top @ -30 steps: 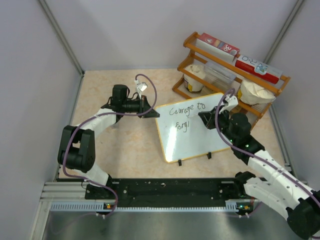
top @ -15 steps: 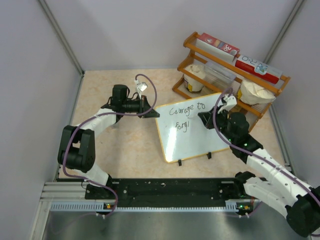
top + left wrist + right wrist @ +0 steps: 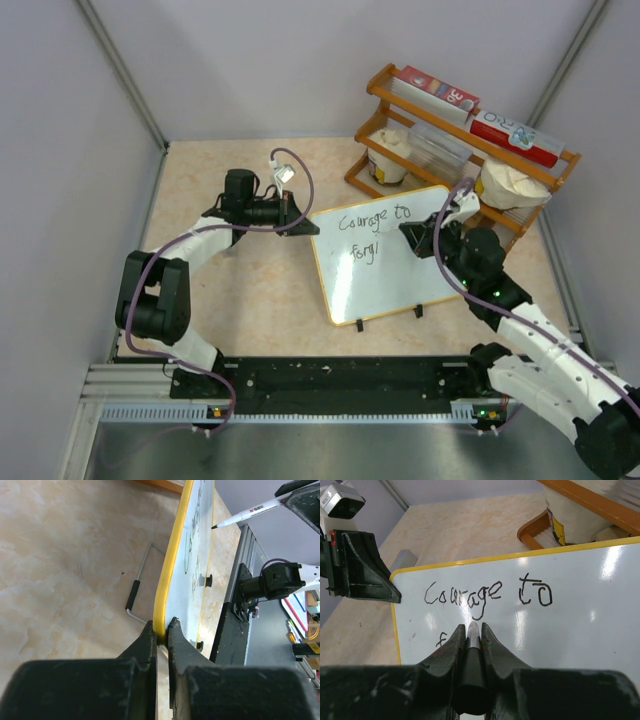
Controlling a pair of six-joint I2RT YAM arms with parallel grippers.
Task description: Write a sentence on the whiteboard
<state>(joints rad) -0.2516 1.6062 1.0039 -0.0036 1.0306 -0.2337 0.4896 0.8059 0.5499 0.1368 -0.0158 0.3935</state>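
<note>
The whiteboard [image 3: 390, 275] stands tilted on two small black feet, its rim yellow [image 3: 169, 575]. The sentence [image 3: 374, 220] reads "Courage to" in black, with a short word begun on the line below [image 3: 362, 252]; its first line is also clear in the right wrist view [image 3: 485, 592]. My left gripper [image 3: 300, 226] is shut on the board's upper left rim [image 3: 161, 632]. My right gripper [image 3: 412, 236] is shut on a white marker with a black cap [image 3: 474, 645]. The marker [image 3: 250, 514] points at the board's face, right of the second line. I cannot tell whether the tip touches.
A wooden rack [image 3: 455, 150] stands right behind the board, holding red and white boxes [image 3: 435, 90] and cream tubs [image 3: 510, 185]. The board's wire prop [image 3: 137, 587] rests on the beige tabletop behind it. Grey walls close in both sides.
My right gripper with the marker has shifted slightly in front of the board, a little left and then back. The lettering looks the same. The left arm has not moved.
</note>
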